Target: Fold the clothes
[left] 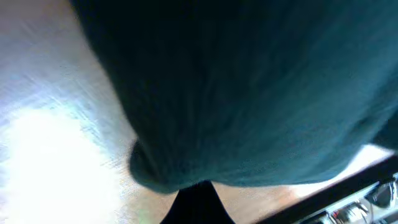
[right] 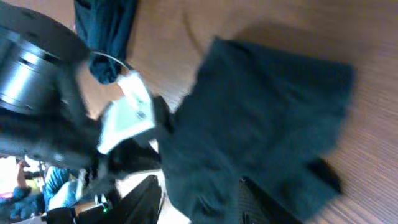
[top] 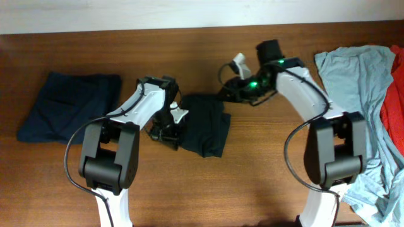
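- The left gripper [top: 165, 131] is closed tight. It sits at the left edge of the black folded cloth garment [top: 205, 126], which lies in the middle of the brown wooden table [top: 252, 183], between the two arms.
- In the left wrist view the black garment fills most of the frame. Its rounded hem hangs just above the one dark fingertip [left: 196, 208] that shows. Whether any cloth is nipped between the jaws cannot be told.
- The right gripper [right: 202, 205] has its jaws moderately apart at the garment's far right corner. Black cloth shows in the gap between them, and no grip can be made out.
- The right wrist view is smeared. In it the left arm is only a grey and white blur beside the garment.
- A dark-navy folded garment [top: 69, 104] lies near the table's left edge, well apart from the black one.
- A light-blue crumpled garment [top: 353, 82] lies along the right edge, partly covered by the right arm.
- A red cloth [top: 395, 101] touches the light-blue garment and is cut off by the frame.
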